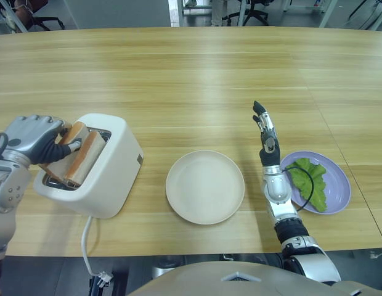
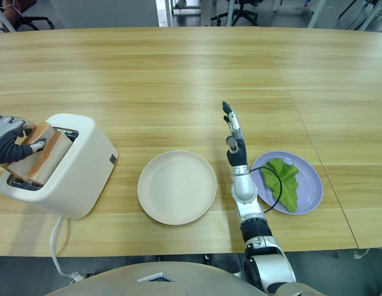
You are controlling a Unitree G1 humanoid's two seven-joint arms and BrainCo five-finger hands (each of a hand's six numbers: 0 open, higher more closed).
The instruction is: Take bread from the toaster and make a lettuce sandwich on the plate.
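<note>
A white toaster (image 1: 108,176) stands at the left of the table with two bread slices (image 1: 86,157) sticking out of its slots. My left hand (image 1: 37,139) is at the toaster's top, its fingers curled around the far bread slice (image 1: 73,133). An empty cream plate (image 1: 205,186) lies in the middle near the front edge. A green lettuce leaf (image 1: 311,179) rests on a purple plate (image 1: 339,179) at the right. My right hand (image 1: 265,132) is raised upright between the two plates, fingers straight and holding nothing.
The toaster's white power cord (image 1: 87,243) hangs over the table's front edge. Wide bare wood stretches behind the plates and toaster. Office chairs (image 1: 252,9) stand beyond the far edge.
</note>
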